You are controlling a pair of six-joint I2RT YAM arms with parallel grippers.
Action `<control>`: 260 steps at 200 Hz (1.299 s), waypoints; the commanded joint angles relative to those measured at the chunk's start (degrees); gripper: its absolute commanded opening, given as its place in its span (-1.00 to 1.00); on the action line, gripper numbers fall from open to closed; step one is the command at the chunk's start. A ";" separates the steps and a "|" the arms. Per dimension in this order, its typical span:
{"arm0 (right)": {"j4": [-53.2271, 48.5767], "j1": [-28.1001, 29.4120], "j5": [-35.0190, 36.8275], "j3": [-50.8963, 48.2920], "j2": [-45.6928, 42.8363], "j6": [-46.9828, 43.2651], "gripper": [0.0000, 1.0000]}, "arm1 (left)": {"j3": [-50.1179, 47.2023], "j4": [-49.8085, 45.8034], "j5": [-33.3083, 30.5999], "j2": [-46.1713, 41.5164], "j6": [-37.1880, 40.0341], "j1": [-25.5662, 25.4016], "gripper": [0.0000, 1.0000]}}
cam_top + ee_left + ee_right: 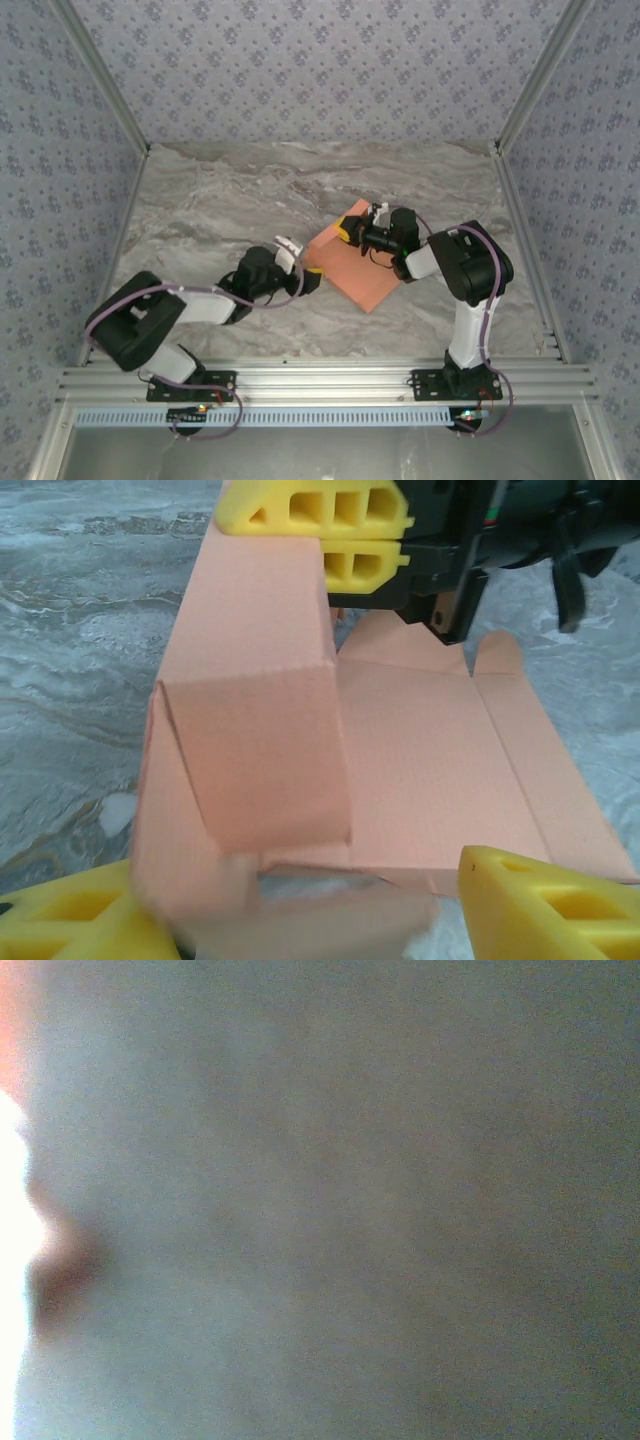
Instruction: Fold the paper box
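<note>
Paper box (365,268) sits on the table (220,210) right of centre, between the two arms, and both hands are at it. Left arm lies low, sweeping from its base at the near left across to the right, forearm close to the marble, and the left hand (312,272) meets the box's near-left edge. From that wrist, its yellow fingertips (545,900) stand wide apart, one to each side of the box's near end: open, nothing clamped.

Right arm climbs from its base, bends at the elbow and doubles back leftward over the box, bringing the right hand (352,230) in at the middle of the far-left edge. Its yellow pads (320,508) are pressed together about midway along a raised side panel, pinching the cardboard edge by the look of it.

That panel stands up off the sheet on the left of the wrist view. The rest of the box lies flat on the table, flaps spread. A near flap is blurred against the left fingertip. Right wrist picture is too blurred to read.
</note>
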 commanded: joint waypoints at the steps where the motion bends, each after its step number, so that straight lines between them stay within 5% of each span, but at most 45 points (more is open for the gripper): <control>1: 0.45 -0.40 0.52 -0.32 0.92 0.19 -1.00 | -2.88 -1.69 -0.06 -7.73 2.93 -0.57 0.40; 43: 0.22 -0.86 0.08 -0.35 0.64 -0.09 -1.00 | -7.51 -3.36 -11.00 -16.01 7.19 0.69 0.52; 81: 0.05 -0.78 0.16 -0.09 0.57 0.19 -1.00 | -6.44 -0.93 -11.47 -11.46 7.77 4.34 0.50; 156: -0.55 -0.43 -0.10 0.01 0.52 0.12 -1.00 | -0.91 4.78 -4.19 1.57 7.68 6.29 0.56; 260: -0.43 0.28 0.88 -0.37 0.56 -0.01 -1.00 | 4.56 9.91 -0.10 10.26 7.74 4.02 0.29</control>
